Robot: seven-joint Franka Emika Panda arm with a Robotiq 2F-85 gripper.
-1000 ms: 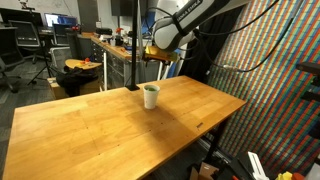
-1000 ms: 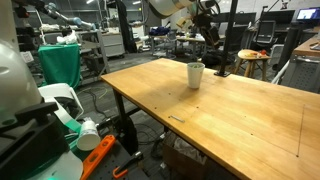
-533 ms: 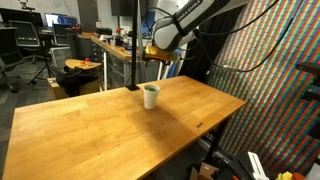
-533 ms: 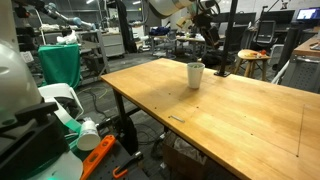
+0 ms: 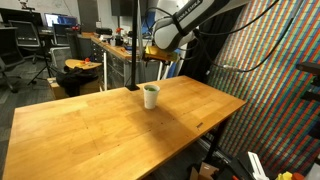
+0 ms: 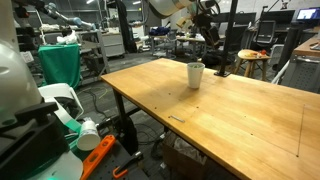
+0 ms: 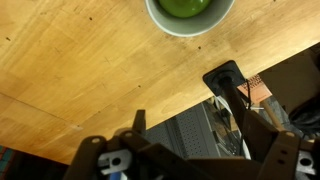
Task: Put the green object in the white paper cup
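Note:
The white paper cup (image 5: pixel 151 96) stands upright near the far edge of the wooden table (image 5: pixel 90 130); it also shows in an exterior view (image 6: pixel 196 75). The green object (image 7: pixel 189 6) lies inside the cup, seen from above in the wrist view within the cup's rim (image 7: pixel 165 24); a green spot shows at the cup's mouth (image 5: pixel 151 88). My gripper (image 5: pixel 158 55) hangs above and slightly behind the cup, past the table's far edge. In the wrist view its fingers (image 7: pixel 200 150) are spread apart and empty.
The table's far edge runs just behind the cup. On it stands a black upright post (image 7: pixel 226 79); beyond it are a grey perforated cabinet (image 7: pixel 185 135), stools and workbenches (image 5: pixel 85 68). A patterned wall (image 5: pixel 275 70) stands beside the table. White equipment (image 6: pixel 40 110) sits near the table's other end.

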